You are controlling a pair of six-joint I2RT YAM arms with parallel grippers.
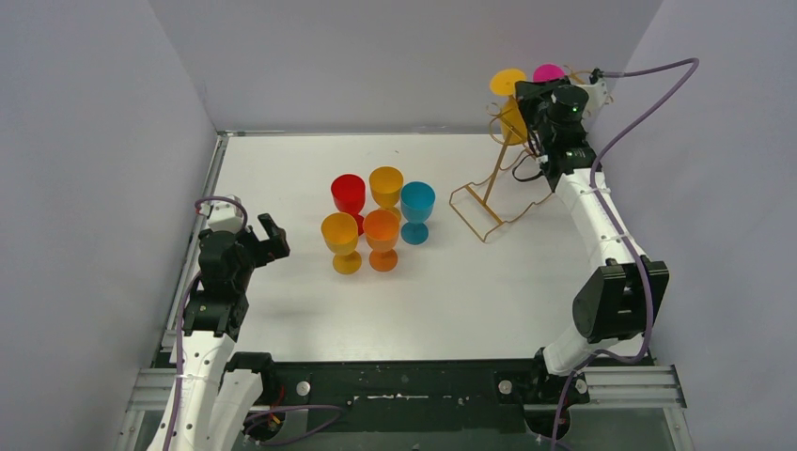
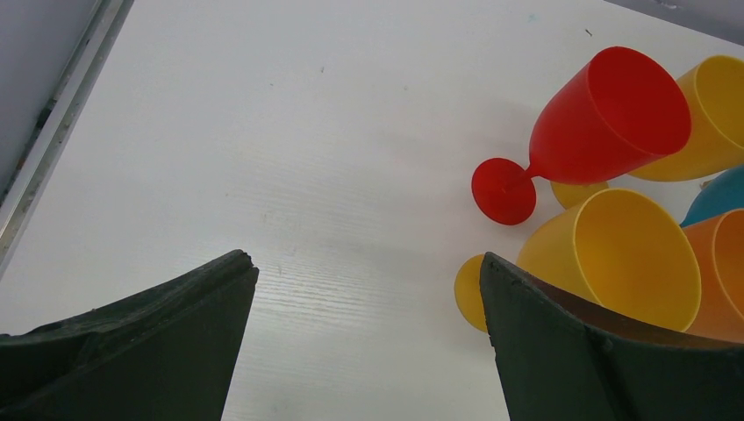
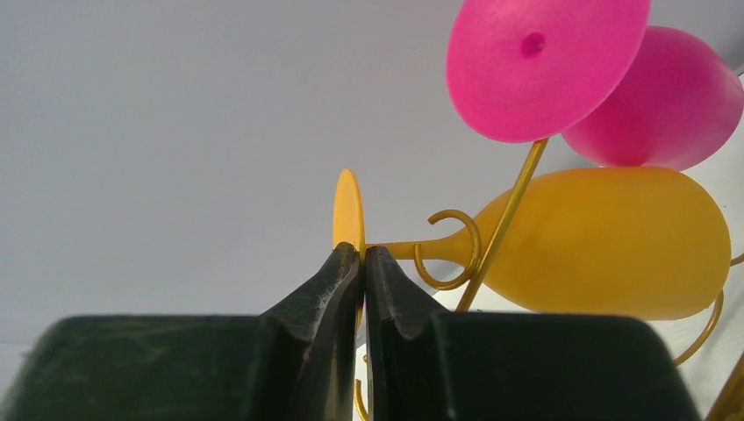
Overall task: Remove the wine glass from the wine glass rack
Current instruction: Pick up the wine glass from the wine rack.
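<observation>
Right wrist view: the right jaws are pinched shut on the thin disc foot of the yellow plastic wine glass (image 3: 605,241). The glass hangs upside down, its stem hooked in the gold wire wine glass rack (image 3: 515,197). The left jaws gape open above the white bench (image 2: 307,132).

Nothing legible: no lettering, label, brand mark, numeral or sign to be read in the top, left wrist or right wrist views.
</observation>
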